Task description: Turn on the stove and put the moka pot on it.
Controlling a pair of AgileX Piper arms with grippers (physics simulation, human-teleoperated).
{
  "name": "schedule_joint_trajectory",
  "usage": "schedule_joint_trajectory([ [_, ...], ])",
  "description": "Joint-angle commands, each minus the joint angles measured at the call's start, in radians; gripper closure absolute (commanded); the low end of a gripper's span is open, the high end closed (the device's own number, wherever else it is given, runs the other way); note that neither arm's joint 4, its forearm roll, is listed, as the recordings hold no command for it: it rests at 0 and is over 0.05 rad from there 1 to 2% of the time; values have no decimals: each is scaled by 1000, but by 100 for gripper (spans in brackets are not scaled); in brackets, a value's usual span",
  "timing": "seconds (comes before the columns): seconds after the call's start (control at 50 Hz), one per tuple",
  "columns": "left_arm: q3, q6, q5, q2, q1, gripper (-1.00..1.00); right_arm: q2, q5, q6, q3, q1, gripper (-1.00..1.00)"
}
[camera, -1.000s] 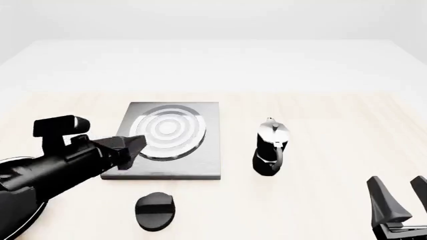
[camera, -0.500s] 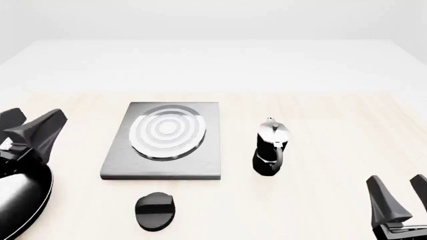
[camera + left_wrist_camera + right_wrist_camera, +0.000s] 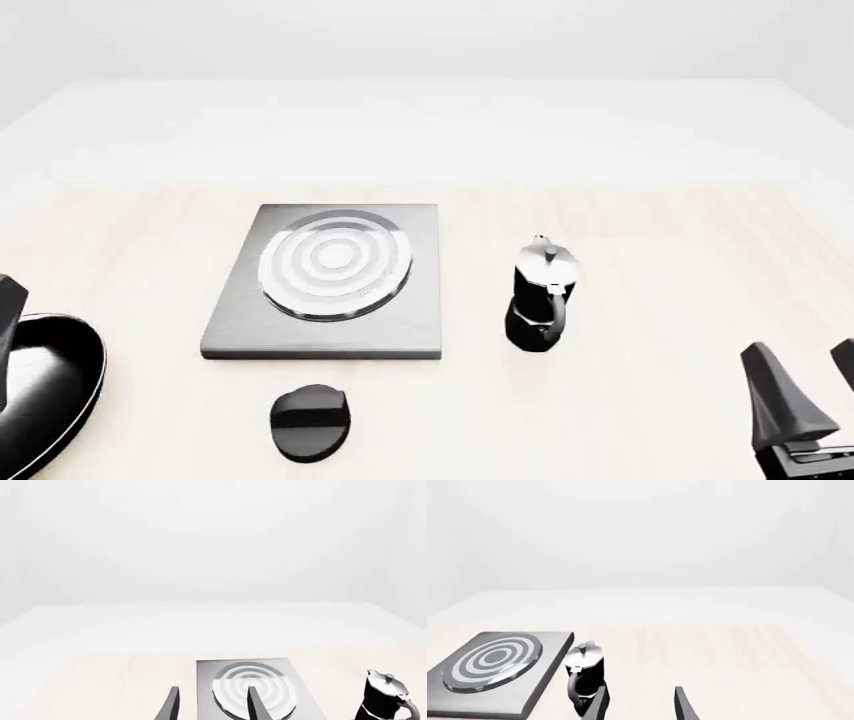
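we are looking at a table where neither part of the job is showing as done. the stove is lying flat in the middle, its ringed burner bare, and the moka pot is standing upright on the tabletop just beside the slab's right edge, apart from it and untouched. the black knob is sitting on its own in front of the stove's near edge, with nothing touching it; we are not able to tell from its look whether it is turned on or off, and the burner is showing no glow either way.

our left gripper is showing only its two finger tips in its wrist view, spread with a clear gap between them and holding nothing, pointing toward the stove from the near side. in the front view only a dark sliver of that arm is peeking in at the left edge, beside the frying pan. our right gripper is likewise standing open and empty, its fingers parted, low at the near right corner of the table, well apart from the pot, which is lying ahead of it and to its left.

so we are judging that everything is remaining: working the knob, then grasping the pot, lifting it over and setting it on the rings.
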Motion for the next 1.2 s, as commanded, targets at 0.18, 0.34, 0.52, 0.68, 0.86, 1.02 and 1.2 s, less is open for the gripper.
schedule_joint_trajectory([
  [0.18, 100, 65, -110, -89, 78, -100, 0, 9, -8, -19, 12, -100],
  [0.34, 156, 81, -169, -88, 77, -100, 0, 26, -20, -33, 12, -100],
  [0.52, 236, 87, -219, -88, 111, -100, 0, 40, -23, -53, 20, -100],
  [0.68, 301, 96, -264, -89, 135, -100, 0, 65, -38, -93, 35, -100],
  [0.86, 322, 102, -273, -89, 149, -100, 0, 158, -103, -195, 47, -100],
  [1.02, 326, 101, -263, -89, 144, -100, 1, 261, -96, -255, 72, -100],
  [1.2, 342, 98, -269, -88, 145, -100, 153, 259, -97, -309, 124, -100],
])
